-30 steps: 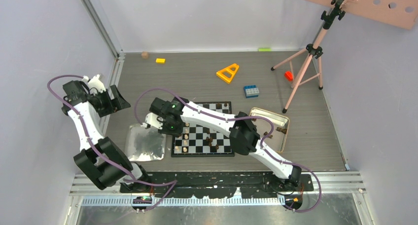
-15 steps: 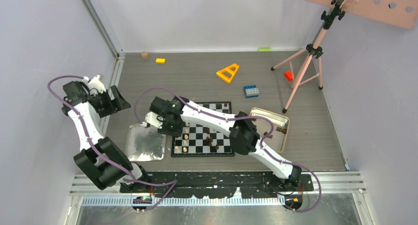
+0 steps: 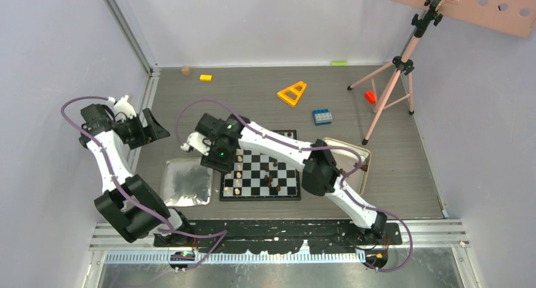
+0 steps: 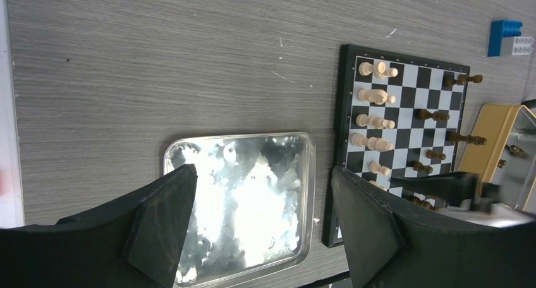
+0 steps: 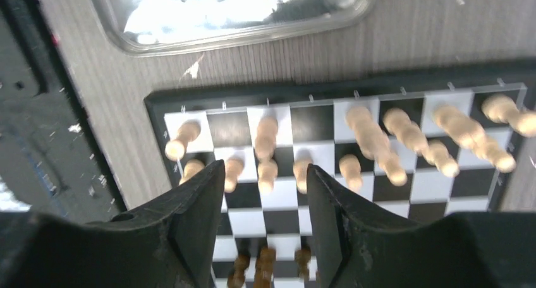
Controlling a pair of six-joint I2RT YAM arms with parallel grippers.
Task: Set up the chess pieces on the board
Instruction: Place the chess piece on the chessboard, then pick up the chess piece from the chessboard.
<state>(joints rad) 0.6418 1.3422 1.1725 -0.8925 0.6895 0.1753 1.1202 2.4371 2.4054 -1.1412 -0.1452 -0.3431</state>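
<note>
The board (image 3: pixel 259 198) lies at the table's middle, partly under my right arm. Light tan chess pieces (image 4: pixel 373 96) stand along its left columns, and dark brown pieces (image 4: pixel 433 115) are scattered toward its right side. My right gripper (image 3: pixel 225 167) hovers over the board's left part, open and empty. In the right wrist view (image 5: pixel 264 174) light pieces (image 5: pixel 267 150) show between its fingers and dark pieces (image 5: pixel 265 261) lower down. My left gripper (image 3: pixel 155 131) is open and empty at the far left, raised. In its own view (image 4: pixel 262 196) it looks down on the silver tray.
A shiny silver tray (image 3: pixel 186 182) lies left of the board. A gold-rimmed tin (image 3: pixel 354 150) at the right holds a few dark pieces (image 4: pixel 515 150). Behind lie a blue brick (image 3: pixel 322 116), an orange triangle (image 3: pixel 292 93), a yellow brick (image 3: pixel 205 78) and a pink tripod (image 3: pixel 392 79).
My right gripper has moved a little upward, staying over the board's left columns. The left arm has stayed put.
</note>
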